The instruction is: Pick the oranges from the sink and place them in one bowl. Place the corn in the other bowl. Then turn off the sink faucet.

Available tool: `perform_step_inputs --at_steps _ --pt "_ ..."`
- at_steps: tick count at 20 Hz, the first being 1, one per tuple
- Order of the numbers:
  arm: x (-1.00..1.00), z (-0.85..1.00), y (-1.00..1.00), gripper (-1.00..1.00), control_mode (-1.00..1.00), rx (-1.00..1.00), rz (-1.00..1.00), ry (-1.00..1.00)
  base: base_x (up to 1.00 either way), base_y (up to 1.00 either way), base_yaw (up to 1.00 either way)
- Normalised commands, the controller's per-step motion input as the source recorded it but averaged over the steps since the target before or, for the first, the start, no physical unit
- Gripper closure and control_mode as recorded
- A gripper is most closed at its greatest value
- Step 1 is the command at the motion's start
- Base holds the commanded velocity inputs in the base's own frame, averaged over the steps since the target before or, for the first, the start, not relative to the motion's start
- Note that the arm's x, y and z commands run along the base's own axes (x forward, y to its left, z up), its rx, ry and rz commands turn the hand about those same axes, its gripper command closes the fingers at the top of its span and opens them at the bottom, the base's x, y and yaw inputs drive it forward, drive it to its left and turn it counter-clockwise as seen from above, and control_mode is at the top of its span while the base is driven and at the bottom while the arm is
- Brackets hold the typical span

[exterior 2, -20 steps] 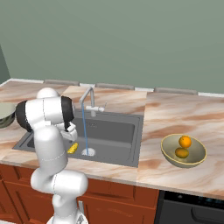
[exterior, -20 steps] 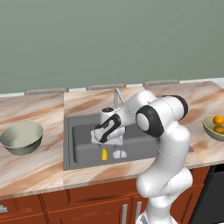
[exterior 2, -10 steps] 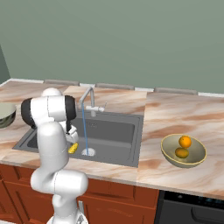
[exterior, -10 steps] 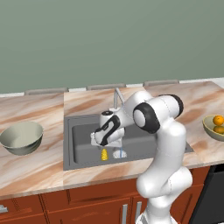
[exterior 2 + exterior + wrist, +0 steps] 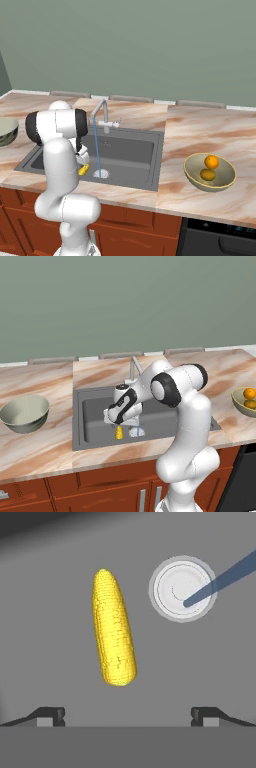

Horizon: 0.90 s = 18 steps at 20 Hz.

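The yellow corn [image 5: 114, 628] lies on the sink floor [image 5: 60, 587] beside the round pale drain [image 5: 182, 588]. My gripper [image 5: 127, 717] hangs open just above it, and the cob sits ahead of the gap between the fingertips, touching neither. From the base the gripper [image 5: 118, 422] points down into the sink [image 5: 95, 416] over the corn [image 5: 119, 432]. Two oranges [image 5: 211, 161] lie in the olive-khaki bowl [image 5: 191, 175] on the right counter. The pale grey-green bowl [image 5: 25, 413] stands left of the sink. Water [image 5: 96, 150] runs from the faucet [image 5: 102, 112].
The faucet [image 5: 133, 367] rises at the back rim of the sink, close behind my forearm. The water stream [image 5: 225, 572] falls onto the drain, right of the corn. The marbled counter [image 5: 45, 446] spreads to both sides, with wooden cabinets below.
My hand has sunk slightly lower over the corn and the elbow has shifted a little. The jaws stay open, and the corn and the bowls have not moved.
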Motion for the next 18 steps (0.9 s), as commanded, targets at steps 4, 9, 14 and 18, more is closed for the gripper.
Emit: perform_step_inputs --at_steps 4,9,14,18 --pt "0.0 -0.09 0.0 -1.0 -1.0 0.0 -0.04 0.0 0.0 0.0 0.0" --pt "0.0 -0.11 0.0 -1.0 -1.0 0.0 -0.03 0.0 0.0 0.0 0.0" --pt "0.01 -0.15 0.0 -1.0 -1.0 0.0 -0.03 0.0 0.0 0.0 0.0" --pt "0.14 -0.11 0.0 -1.0 -1.0 0.0 0.0 -0.01 0.0 0.0 0.0"
